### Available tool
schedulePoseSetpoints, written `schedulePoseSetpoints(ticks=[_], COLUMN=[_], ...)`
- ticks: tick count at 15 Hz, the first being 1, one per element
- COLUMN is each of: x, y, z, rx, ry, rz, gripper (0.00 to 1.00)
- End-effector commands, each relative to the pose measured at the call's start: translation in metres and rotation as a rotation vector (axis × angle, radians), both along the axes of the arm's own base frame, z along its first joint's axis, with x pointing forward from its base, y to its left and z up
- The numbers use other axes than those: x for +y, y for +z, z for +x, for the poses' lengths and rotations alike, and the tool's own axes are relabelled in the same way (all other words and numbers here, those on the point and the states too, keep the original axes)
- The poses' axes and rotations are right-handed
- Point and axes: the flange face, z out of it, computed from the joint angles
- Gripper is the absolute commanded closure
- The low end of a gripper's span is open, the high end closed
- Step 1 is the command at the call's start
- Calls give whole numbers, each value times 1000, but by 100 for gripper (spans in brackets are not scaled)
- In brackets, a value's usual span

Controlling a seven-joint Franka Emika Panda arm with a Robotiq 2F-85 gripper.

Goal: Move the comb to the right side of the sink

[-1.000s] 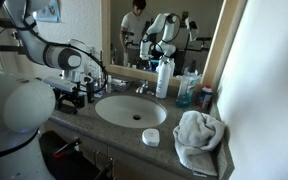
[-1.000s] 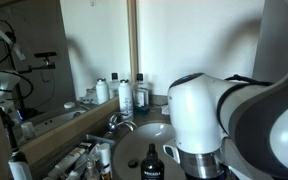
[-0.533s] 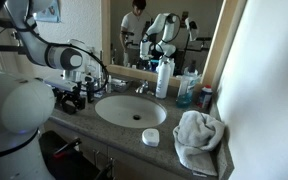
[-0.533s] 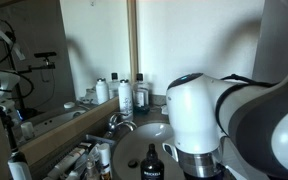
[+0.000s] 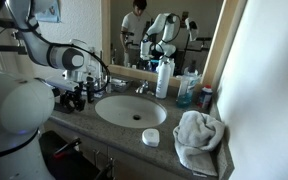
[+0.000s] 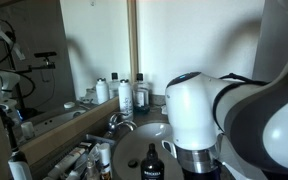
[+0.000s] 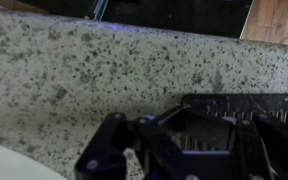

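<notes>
In the wrist view the black comb (image 7: 239, 108) lies on the speckled grey counter (image 7: 74, 70), its teeth showing between my dark fingers. My gripper (image 7: 184, 135) is shut on the comb, low over the counter. In an exterior view the gripper (image 5: 76, 97) sits at the left of the white sink (image 5: 119, 108), with the comb too dark to pick out under it. The counter in front of the sink holds a small white dish (image 5: 151, 137).
A crumpled grey towel (image 5: 197, 138) lies at the right front of the counter. Bottles (image 5: 164, 78) and a blue container (image 5: 187, 90) stand behind the sink by the faucet (image 5: 141, 88). The robot's white body (image 6: 199, 110) fills an exterior view, with bottles (image 6: 124, 95) near the mirror.
The arm has stayed at the left of the sink. The fingers have drawn together at the counter.
</notes>
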Motion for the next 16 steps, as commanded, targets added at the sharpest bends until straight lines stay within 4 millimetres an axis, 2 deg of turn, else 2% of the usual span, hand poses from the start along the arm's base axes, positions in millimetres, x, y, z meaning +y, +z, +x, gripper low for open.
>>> schedulePoseSetpoints(ticks=[1, 7, 8, 10, 11, 16], x=[-10, -33, -36, -45, -51, -70], y=[12, 28, 32, 42, 49, 73], z=[8, 20, 22, 24, 23, 24], rx=[-34, -64, -62, -59, -54, -57], ry=[-4, 9, 18, 45, 53, 99], rz=[-15, -47, -34, -1, 8, 104], gripper=[98, 94, 69, 67, 62, 25])
